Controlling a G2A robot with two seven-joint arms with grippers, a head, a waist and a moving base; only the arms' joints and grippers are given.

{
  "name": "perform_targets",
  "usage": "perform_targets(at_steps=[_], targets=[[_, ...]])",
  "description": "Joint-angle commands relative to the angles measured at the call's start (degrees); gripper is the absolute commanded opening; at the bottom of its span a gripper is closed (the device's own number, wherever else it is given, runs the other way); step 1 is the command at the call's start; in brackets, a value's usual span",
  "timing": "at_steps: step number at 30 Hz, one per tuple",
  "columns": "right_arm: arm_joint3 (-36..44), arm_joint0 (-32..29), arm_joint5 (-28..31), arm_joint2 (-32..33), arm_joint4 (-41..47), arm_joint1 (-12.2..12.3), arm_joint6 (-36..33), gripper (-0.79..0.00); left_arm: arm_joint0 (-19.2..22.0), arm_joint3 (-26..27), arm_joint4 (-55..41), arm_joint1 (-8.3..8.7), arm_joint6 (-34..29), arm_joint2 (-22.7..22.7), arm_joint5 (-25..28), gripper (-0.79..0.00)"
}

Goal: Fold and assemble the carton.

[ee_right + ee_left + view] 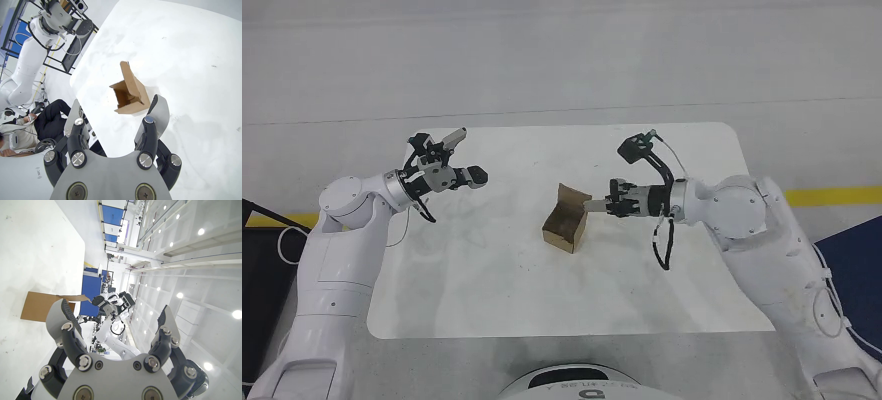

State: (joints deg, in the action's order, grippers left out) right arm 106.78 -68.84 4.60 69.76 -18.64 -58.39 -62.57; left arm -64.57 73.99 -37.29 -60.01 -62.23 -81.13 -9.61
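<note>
So the carton (565, 228) sits pretty much dead centre of the worktop (492, 300), well apart from every edge. It's standing on its base with the top open and one flap (575, 193) sticking up on its far right side. My guess is the middle spot is on purpose, since both arms can get at it from there. The right arm (722, 205) is over the right half of the worktop, and the right jaws are spread wide with nothing in them. I can't tell whether the hand actually touches the card. Looks to me like it's lined up to push the flap down over the opening, which isn't done yet. Farther back, toward the far left corner, the left arm (352, 200) holds the left jaws up off the worktop. They're also wide open and empty, pointed across at the carton and well apart from it. I'd say it's parked there to stay out of the way, ready to brace the box if it slides.
</note>
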Motion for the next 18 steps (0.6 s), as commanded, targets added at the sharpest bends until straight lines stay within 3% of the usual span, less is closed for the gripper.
perform_targets(at_steps=[1, 6, 8, 10, 12, 16, 18], targets=[[0.9, -0.4, -2.6, -0.9, -4.1, 0.1, 0.1, -0.148, 0.0, 0.0, 0.0, 0.0, 0.0, 0.0, 0.0, 0.0], [1.2, 2.0, -12.0, -7.4, -13.0, -0.9, 1.8, -0.185, -0.4, 0.9, 0.7, -0.01, 0.4, 0.4, 0.2, 0.0], [0.2, 3.9, -15.0, -10.2, -14.3, -1.5, 2.8, -0.237, -1.1, 2.7, 4.1, 0.24, -0.2, 1.2, 0.2, 0.0], [-1.1, 5.6, -15.6, -11.8, -13.0, -2.1, 2.2, -0.277, -1.7, 3.8, 6.6, 0.54, -1.2, 1.4, 0.1, 0.0], [-2.2, 7.0, -15.5, -12.7, -12.2, -2.4, 1.6, -0.394, -2.3, 4.6, 7.7, 0.74, -1.9, 1.5, 0.0, 0.0], [-4.0, 9.3, -15.9, -14.8, -13.6, -2.9, 0.4, -0.428, -3.1, 5.5, 8.5, 0.99, -1.6, 1.3, 0.0, 0.0], [-4.8, 10.1, -16.3, -15.5, -14.1, -3.2, 0.3, -0.526, -3.3, 5.9, 8.4, 1.08, -1.5, 1.1, -0.1, 0.0]])
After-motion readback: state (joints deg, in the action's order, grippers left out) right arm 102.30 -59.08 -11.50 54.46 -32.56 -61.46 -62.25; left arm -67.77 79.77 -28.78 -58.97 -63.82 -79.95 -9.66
